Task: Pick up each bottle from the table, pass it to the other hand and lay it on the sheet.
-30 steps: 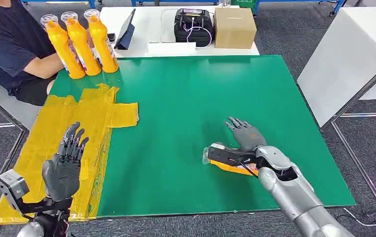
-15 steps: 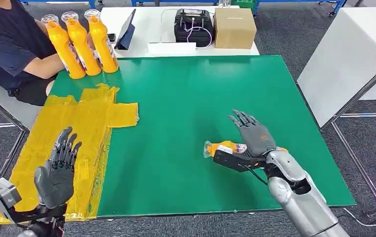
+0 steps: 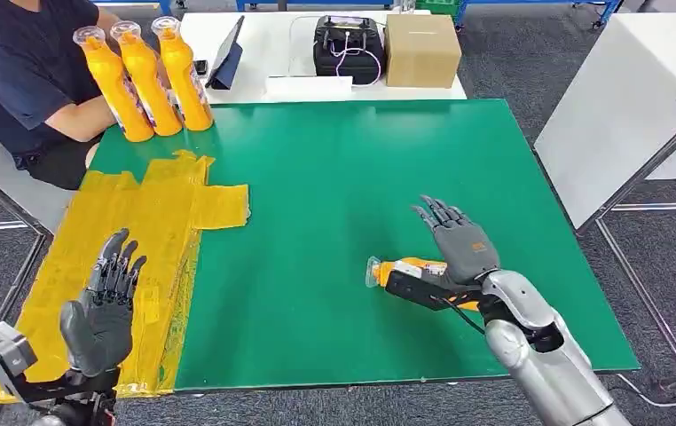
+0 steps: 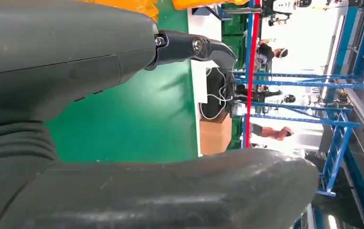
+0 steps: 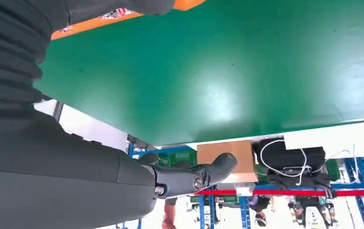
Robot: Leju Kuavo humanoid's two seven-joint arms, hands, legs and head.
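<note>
While my right hand [image 3: 460,250] sits over the bottle [image 3: 407,267] lying near the table's [image 3: 361,160] front edge, fingers spread and not yet closed, I'd wrap mid-body before lifting toward the left hand [image 3: 102,312], which waits fingers apart over the sheet [image 3: 166,209].

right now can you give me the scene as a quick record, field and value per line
surface: green table
sheet: yellow sheet on the table's left side, no bottle on it
bottle at hand: orange bottle lying on its side, cap toward the sheet
right robot hand: at that bottle, fingers spread, grasp unclear
left robot hand: open, raised over the sheet's near end
waiting bottles: three orange bottles upright at the far left corner
person: person seated beside those bottles
</note>
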